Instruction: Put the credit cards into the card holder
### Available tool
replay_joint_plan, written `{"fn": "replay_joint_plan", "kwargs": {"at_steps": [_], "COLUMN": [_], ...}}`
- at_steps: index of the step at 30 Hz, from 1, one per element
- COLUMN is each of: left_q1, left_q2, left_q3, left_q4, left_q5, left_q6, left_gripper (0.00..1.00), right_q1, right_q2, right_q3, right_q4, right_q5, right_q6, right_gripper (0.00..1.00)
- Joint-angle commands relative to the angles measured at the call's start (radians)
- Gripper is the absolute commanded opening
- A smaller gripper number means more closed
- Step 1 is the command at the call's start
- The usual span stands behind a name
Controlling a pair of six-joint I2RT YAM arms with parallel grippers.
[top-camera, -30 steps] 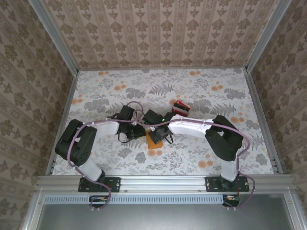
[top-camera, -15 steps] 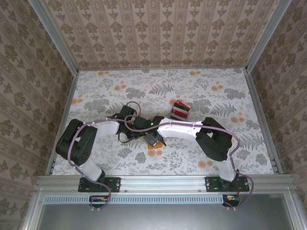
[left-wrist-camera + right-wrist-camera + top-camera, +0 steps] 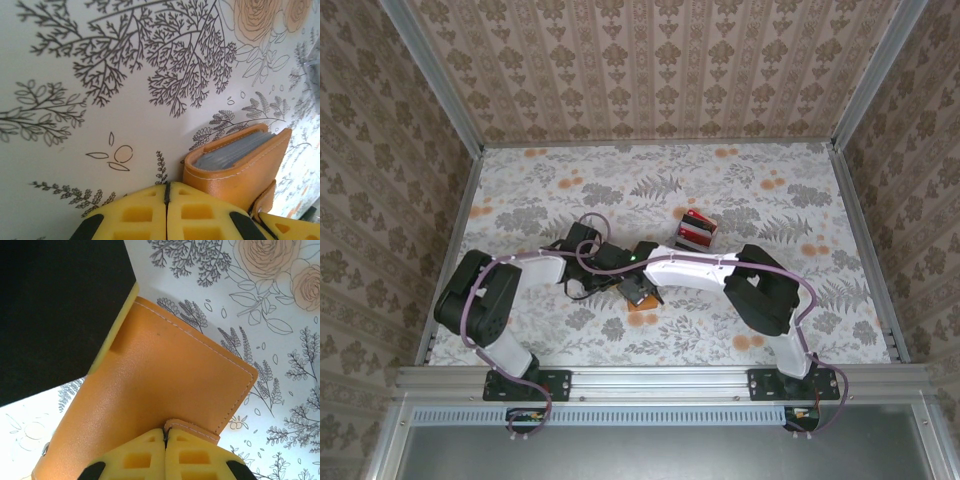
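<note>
One card holder, one card stack

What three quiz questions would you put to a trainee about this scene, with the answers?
1. True or false: the cards touch the holder.
2. In the left wrist view, what colour shows inside the holder? A grey, B red, C black.
3. In the left wrist view, are the fingers of the left gripper together or apart?
Key: 1 false, they sit apart from it, farther back. 2 A. 3 together.
</note>
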Motion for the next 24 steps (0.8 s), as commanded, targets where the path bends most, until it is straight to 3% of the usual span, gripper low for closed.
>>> {"fn": "replay_joint_plan", "kwargs": {"at_steps": [1,7,18,19,22,24], "left_q1": [0.003,0.139,0.234,0.249,0.273,0.281], "left_q2": [-0.004,-0.114,-0.253,-0.275,-0.317,-0.328], "left_q3": [-0.056,-0.094,-0.069,-0.069,-0.07,-0.073], "left_q4": [0.077,-0.011,-0.143,-0.157,-0.19,-0.196], "left_q5": [-0.023,-0.036,-0.079,-0.084,-0.096,-0.096], "left_q6": [0.026,0.081,0.131,0.134,0.145,0.145], "left_gripper": [0.06,0.07,0.12,0.14,0.18,0.2], "right_q1": [0.033,0.007,-0.093,-0.099,-0.106,-0.107], "right_q2": [0.245,0.215,0.087,0.085,0.072,0.041], "right_q3": [-0.091,-0.112,-0.015,-0.001,0.034,0.031], "right_q4": [0.002,0.03,0.073,0.071,0.065,0.078], "right_q5": [-0.299,-0.308,-0.228,-0.223,-0.223,-0.225], "right_q6": [-0.038,-0.015,0.043,0.039,0.03,0.03], "right_gripper": [0.0,0.0,0.03,0.07,0.36,0.4]}}
